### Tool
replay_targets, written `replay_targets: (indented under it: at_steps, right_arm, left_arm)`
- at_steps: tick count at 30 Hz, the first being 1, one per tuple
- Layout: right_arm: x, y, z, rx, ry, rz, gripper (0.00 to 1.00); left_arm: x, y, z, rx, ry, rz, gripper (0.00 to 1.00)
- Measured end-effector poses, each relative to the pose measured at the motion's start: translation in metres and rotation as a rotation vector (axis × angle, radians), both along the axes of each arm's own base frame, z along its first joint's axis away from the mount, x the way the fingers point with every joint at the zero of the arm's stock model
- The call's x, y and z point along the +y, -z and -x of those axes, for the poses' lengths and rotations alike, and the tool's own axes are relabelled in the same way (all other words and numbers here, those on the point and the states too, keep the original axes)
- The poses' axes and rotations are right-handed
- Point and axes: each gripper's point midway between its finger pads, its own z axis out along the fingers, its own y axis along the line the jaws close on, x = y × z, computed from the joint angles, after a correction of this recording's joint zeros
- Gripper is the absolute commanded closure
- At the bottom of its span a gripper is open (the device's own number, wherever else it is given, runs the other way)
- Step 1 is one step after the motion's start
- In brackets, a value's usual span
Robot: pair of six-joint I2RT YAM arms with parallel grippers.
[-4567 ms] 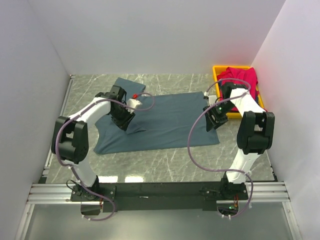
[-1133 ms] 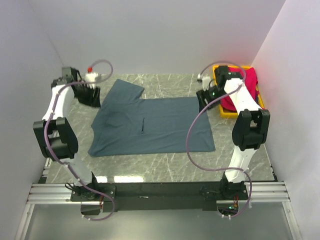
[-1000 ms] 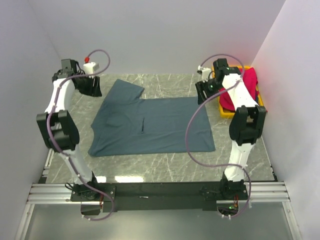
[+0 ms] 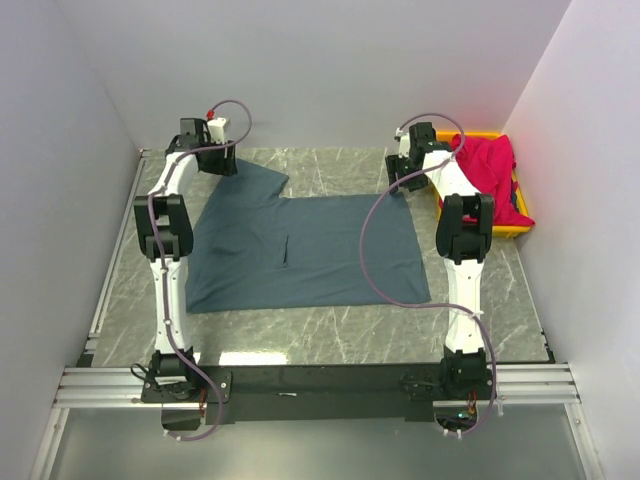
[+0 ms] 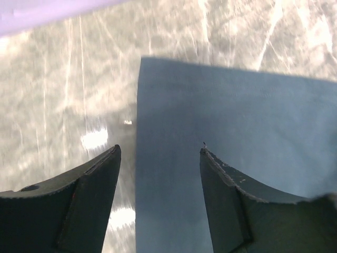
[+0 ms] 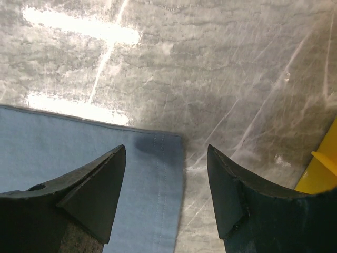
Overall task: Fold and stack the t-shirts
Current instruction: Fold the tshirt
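The slate blue-grey t-shirt [image 4: 300, 250] lies folded in half lengthwise on the marble table. The red t-shirt [image 4: 490, 165] is heaped in the yellow bin. My left gripper [image 4: 212, 163] is open over the shirt's far left sleeve corner; in the left wrist view [image 5: 159, 150] the sleeve cloth [image 5: 237, 126] and its edge lie between the fingers. My right gripper [image 4: 400, 180] is open over the shirt's far right hem corner; in the right wrist view [image 6: 166, 148] the stitched corner [image 6: 163, 158] lies between the fingers.
The yellow bin [image 4: 520, 225] stands at the far right against the wall; its edge shows in the right wrist view [image 6: 324, 171]. White walls close in the table on three sides. Bare marble [image 4: 330, 335] lies in front of the shirt.
Both arms have swung further out toward the back of the table. The left gripper has come onto the sleeve corner, the right onto the far hem corner. The shirt lies as before.
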Motion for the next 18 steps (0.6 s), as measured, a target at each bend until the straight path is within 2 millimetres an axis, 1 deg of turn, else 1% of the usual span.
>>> replay_targets:
  at_steps: [2,4,10,12,15,17,18]
  right_arm:
    - [0.000,-0.001,-0.001,-0.002,-0.001,-0.002,0.30]
    - [0.001,0.000,-0.001,-0.001,0.001,-0.004,0.30]
    - [0.001,0.000,-0.001,0.000,0.004,-0.009,0.30]
    - [0.003,0.000,-0.001,0.001,0.001,-0.015,0.30]
    - [0.004,0.000,0.000,0.002,-0.003,-0.022,0.28]
    - [0.004,0.000,0.000,0.004,-0.003,-0.023,0.24]
    - [0.004,0.000,0.000,0.005,-0.001,-0.024,0.23]
  left_arm:
    - [-0.001,0.003,-0.007,-0.018,0.006,-0.007,0.30]
    - [-0.002,0.006,-0.010,-0.027,0.014,-0.012,0.30]
    - [-0.007,0.014,-0.021,-0.057,0.042,-0.029,0.35]
    - [-0.010,0.019,-0.023,-0.059,0.052,-0.028,0.37]
    - [-0.014,0.020,-0.027,-0.078,0.071,-0.024,0.39]
    - [-0.016,0.020,-0.031,-0.088,0.079,-0.023,0.45]
    - [-0.018,0.021,-0.033,-0.095,0.084,-0.023,0.48]
